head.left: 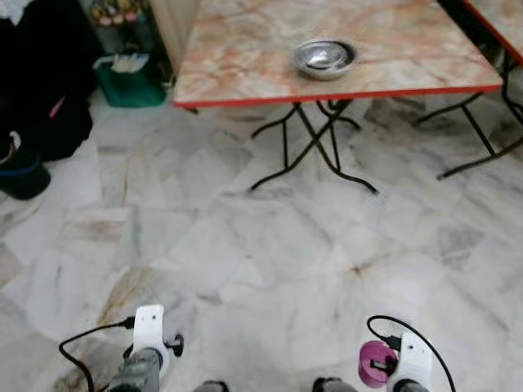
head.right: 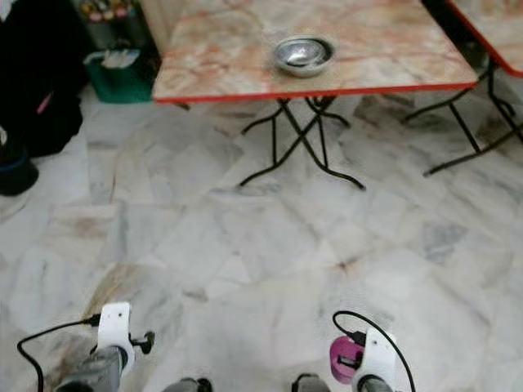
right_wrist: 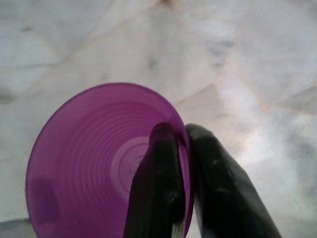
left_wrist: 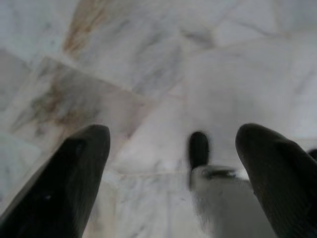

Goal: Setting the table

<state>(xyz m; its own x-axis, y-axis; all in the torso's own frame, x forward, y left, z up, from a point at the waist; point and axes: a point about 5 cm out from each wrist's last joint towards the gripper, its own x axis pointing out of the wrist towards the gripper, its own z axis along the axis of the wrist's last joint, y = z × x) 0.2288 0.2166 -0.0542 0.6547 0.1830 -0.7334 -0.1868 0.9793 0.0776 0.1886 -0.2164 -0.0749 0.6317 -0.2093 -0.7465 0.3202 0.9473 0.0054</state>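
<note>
1. Ahead at twelve o'clock in the left eye view, a table (head.left: 245,49) with a pink marbled top and red edge stands on black folding legs; a steel bowl (head.left: 324,58) sits on it near the front edge. A second table (head.left: 498,20) of the same kind shows at one o'clock, and a green basket (head.left: 129,80) stands on the floor at eleven o'clock, beside dark bags (head.left: 49,90). At five o'clock, low by the robot's right arm, is a purple bowl (head.left: 375,363).
2. From the right eye view, the marble floor (head.right: 270,245) stretches between the robot and the table.
3. Along the left wrist view, the left gripper (left_wrist: 173,163) hangs over the floor with its fingers spread wide, holding nothing.
4. Along the right wrist view, the right gripper (right_wrist: 184,148) is pinched closed on the purple bowl's rim, one finger (right_wrist: 158,178) inside and the other outside.
</note>
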